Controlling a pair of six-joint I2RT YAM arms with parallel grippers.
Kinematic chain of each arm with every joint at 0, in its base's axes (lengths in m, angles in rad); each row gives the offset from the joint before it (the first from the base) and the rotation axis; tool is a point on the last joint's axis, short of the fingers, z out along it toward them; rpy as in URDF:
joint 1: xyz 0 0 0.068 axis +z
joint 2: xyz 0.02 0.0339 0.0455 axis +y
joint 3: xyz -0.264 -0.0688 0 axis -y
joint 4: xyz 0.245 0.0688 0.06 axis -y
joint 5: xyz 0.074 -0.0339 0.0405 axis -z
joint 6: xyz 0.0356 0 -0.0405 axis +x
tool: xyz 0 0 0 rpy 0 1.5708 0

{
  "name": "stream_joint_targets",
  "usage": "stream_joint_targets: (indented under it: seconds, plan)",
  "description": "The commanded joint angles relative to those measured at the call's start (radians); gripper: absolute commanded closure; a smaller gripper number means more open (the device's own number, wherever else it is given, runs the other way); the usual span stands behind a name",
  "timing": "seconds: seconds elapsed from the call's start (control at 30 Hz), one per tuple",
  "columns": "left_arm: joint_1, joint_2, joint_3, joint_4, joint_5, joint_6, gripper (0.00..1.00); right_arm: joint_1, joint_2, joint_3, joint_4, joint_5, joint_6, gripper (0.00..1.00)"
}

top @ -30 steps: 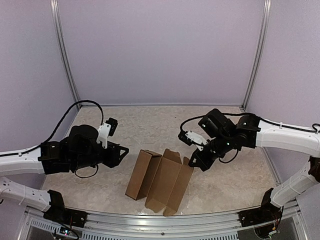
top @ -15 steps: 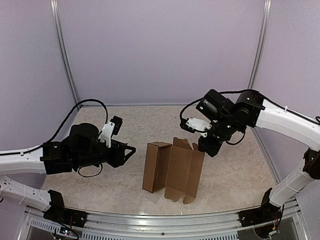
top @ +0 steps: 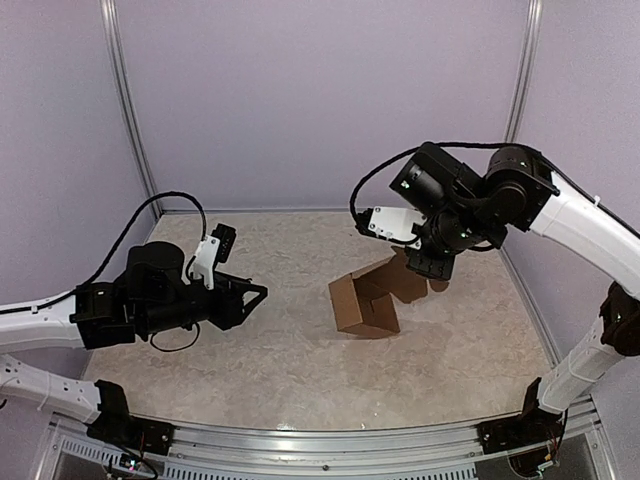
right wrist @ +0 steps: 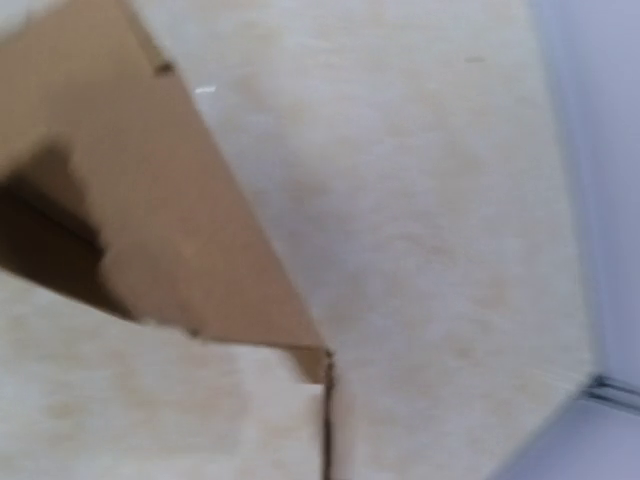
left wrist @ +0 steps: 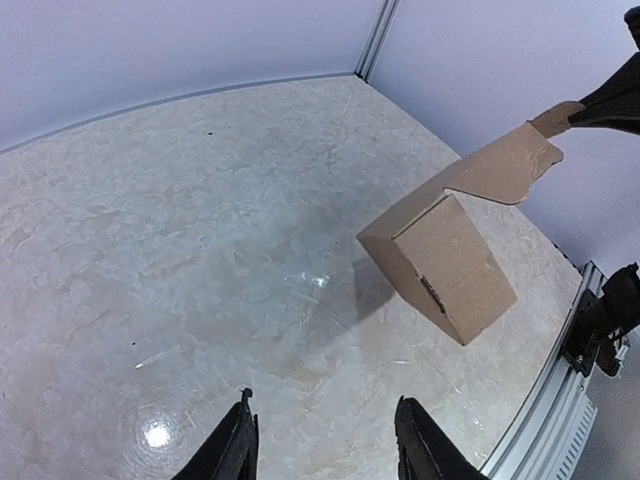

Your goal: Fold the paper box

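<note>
Lilac walls [top: 320, 100] stand behind and on both sides, and below them lies the pale marbled table [top: 300, 390]. My right arm [top: 570, 215] is raised high over its right part, while my left arm [top: 40, 325] lies low on the left. Between them, right of the middle, is the paper box [top: 365, 305]: a brown sleeve, partly formed and tilted, with one long flap [left wrist: 520, 165] going upward. I cannot tell whether its lowest corner touches the table. My right gripper [top: 432, 272] is closed completely on the tip of this flap, so the whole box depends on one pinch. My left gripper [left wrist: 323, 400] is about half open, holds nothing, and points toward the box from well apart. I judge that the step in hand is presenting the box, and the folding itself is not yet done. Next, I think, the left fingers must reach the sleeve and steady it, because a thin flap may bend or slip.
</note>
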Motion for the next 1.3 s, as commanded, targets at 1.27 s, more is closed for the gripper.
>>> stream_joint_targets:
  seconds: [1.27]
  plan:
    - [-0.006,-0.095,-0.065,-0.011,-0.027,-0.007,0.55,0.108,0.425,0.353,-0.253,0.129,-0.289,0.86]
